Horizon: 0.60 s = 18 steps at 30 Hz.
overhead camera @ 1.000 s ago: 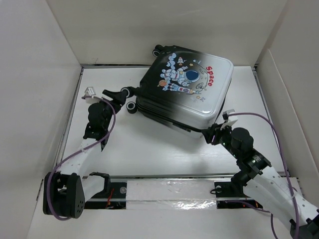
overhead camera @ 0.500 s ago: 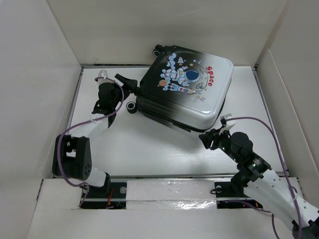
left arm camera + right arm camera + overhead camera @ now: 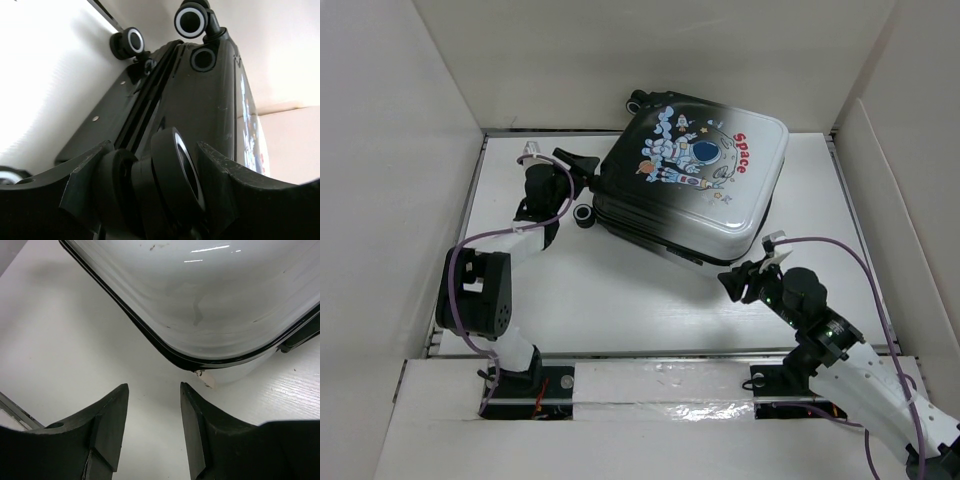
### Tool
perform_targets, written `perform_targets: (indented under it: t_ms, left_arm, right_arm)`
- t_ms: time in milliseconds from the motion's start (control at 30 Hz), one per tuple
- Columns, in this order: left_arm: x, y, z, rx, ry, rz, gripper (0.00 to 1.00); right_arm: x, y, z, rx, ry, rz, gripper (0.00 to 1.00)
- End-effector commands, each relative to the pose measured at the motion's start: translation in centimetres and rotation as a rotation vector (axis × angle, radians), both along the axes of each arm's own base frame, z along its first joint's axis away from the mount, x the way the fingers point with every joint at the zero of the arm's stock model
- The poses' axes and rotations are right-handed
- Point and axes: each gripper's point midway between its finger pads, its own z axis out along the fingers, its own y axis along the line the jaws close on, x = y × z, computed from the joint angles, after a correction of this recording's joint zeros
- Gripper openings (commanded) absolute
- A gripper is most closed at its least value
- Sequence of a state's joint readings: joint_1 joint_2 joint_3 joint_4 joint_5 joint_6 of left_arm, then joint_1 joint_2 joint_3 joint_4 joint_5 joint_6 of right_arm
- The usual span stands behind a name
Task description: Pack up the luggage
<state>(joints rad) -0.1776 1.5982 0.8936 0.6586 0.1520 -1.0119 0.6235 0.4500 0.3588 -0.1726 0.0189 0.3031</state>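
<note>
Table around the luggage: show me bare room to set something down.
Widest bare patch: the table between the luggage's near edge and the arm bases, from left tool across to right tool. A narrower strip runs right of the luggage, along the wall. Crowded: the luggage's left corner, left tool around a wheel.

The only readable text is the red word "SPACE" printed on the luggage [image 3: 692,205] shell, beside its cartoon astronaut [image 3: 699,154].
</note>
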Motion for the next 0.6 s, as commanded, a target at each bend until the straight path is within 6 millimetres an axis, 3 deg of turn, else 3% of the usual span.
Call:
perform_targets:
  t_ms: [0, 267, 367, 467, 567]
  left_arm:
    - [1.2, -1.1, 5.7, -0.104, -0.164, -0.027, 0.48]
    - [1.9, -1.8, 5.8, -0.199, -0.178, -0.049, 0.51]
    - [2.0, -1.9, 5.8, -0.219, -0.184, -0.050, 0.46]
    - [2.5, -1.6, 5.9, -0.233, -0.191, -0.042, 0.30]
    - [2.4, -1.2, 6.3, -0.246, -0.241, -0.048, 0.02]
  right_arm:
    - [0.1, 0.1, 0.0, 0.012, -0.001, -0.004, 0.52]
    - [0.2, 0.0, -0.2, 0.007, 0.012, -0.018, 0.54]
    - [0.2, -0.1, -0.2, 0.008, 0.012, -0.027, 0.54]
    - [0.3, -0.3, -0.1, 0.017, 0.015, -0.042, 0.57]
    - [0.5, -0.5, -0.3, 0.023, 0.027, -0.066, 0.58]
